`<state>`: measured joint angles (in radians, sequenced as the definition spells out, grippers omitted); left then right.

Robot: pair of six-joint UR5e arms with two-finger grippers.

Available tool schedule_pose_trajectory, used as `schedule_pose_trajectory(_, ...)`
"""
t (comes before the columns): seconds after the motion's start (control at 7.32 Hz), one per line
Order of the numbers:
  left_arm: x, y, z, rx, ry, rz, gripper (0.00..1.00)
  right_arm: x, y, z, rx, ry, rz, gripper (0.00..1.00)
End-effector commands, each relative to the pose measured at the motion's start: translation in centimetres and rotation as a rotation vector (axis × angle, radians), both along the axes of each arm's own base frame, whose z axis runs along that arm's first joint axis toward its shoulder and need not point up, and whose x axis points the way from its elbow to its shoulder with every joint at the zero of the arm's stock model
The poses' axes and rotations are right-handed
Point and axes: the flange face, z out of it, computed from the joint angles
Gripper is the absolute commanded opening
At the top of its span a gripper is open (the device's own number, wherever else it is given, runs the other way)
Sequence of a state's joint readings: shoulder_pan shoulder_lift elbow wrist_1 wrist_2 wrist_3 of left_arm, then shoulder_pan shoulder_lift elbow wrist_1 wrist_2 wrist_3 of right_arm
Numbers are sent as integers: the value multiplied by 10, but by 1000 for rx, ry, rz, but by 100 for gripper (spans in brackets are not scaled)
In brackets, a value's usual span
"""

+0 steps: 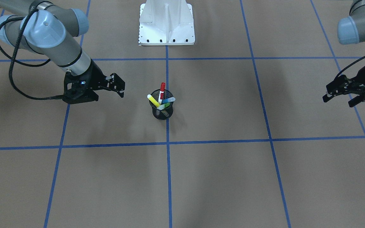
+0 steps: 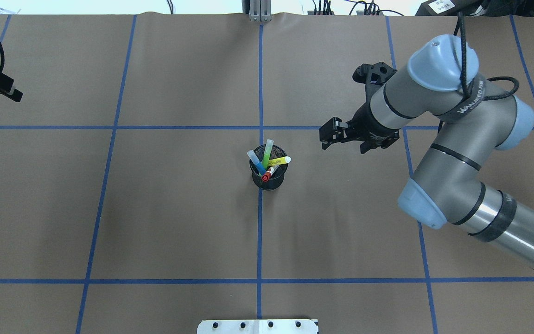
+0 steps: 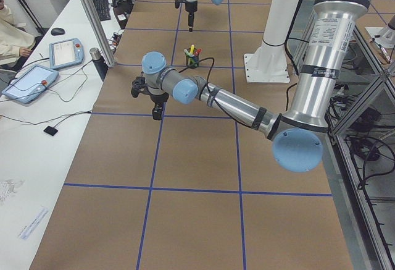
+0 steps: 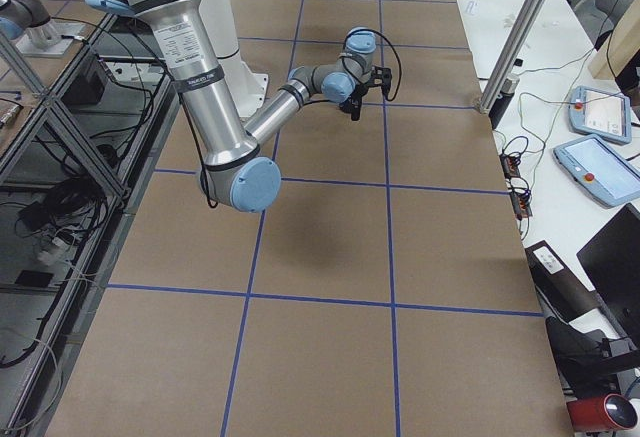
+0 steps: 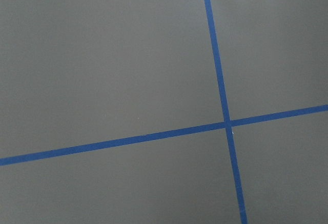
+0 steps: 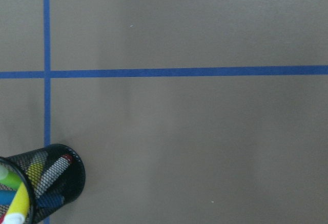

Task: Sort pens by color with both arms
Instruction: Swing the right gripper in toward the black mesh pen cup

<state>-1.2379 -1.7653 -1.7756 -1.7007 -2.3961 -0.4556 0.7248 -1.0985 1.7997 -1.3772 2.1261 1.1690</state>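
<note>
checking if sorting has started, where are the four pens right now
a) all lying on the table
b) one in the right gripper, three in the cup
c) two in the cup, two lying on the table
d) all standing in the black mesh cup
d: all four pens stand in the mesh cup, and the right gripper and left gripper hold nothing.
</note>
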Motion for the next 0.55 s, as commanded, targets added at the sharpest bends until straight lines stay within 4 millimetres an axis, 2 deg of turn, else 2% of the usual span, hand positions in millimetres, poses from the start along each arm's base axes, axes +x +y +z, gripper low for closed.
schedule_pose_trajectory(0.0, -1, 2, 1, -1, 0, 0, 100, -44, 14, -61, -14, 23, 43, 99)
schedule_pose_trajectory(0.14, -1, 2, 2, -3, -1, 0, 100, -60, 14, -88, -23, 42, 55, 99)
schedule_pose_trajectory(0.41, -1, 3, 1, -1, 0, -1, 100, -87, 20, -112, -11, 44, 90, 99)
